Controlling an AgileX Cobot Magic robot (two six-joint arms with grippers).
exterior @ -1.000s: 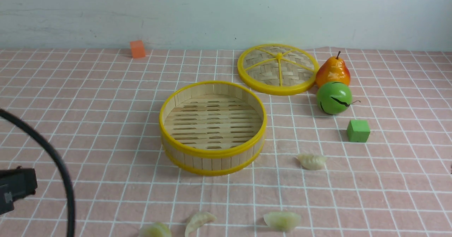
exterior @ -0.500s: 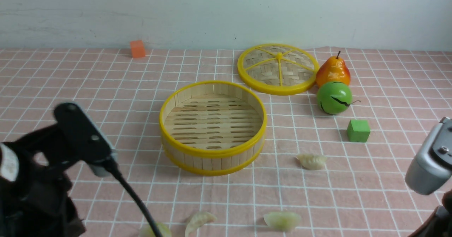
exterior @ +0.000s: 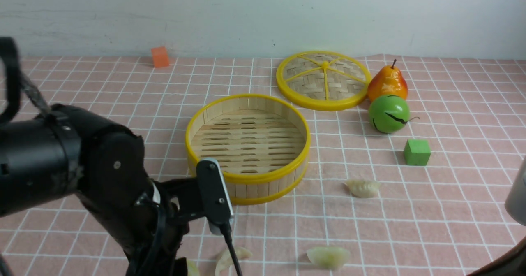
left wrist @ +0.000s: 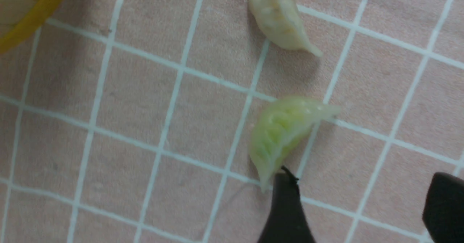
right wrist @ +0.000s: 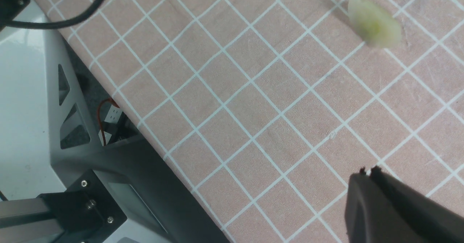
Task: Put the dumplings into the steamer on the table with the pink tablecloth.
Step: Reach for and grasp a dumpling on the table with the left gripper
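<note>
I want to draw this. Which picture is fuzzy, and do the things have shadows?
Front view: the steamer and the pear are sharp, with faint soft shadows, and the left arm, close to the camera, looks huge. Left wrist view: the green dumpling is a little soft, with a pale shadow beside it. Right wrist view: the lone dumpling is the fuzziest.

Site read as a robotics lab bench, not a kitchen. Bare white wall [exterior: 263,12] stood behind a pink grid tablecloth [exterior: 102,103]. Staged props sat on it: glossy toy-like pear [exterior: 387,82], green fruit [exterior: 388,114], green cube [exterior: 416,152], orange cube [exterior: 160,56]. Past the cloth's edge, the right wrist view showed a bolted grey metal frame [right wrist: 72,185] and loose red wiring [right wrist: 103,121].
</note>
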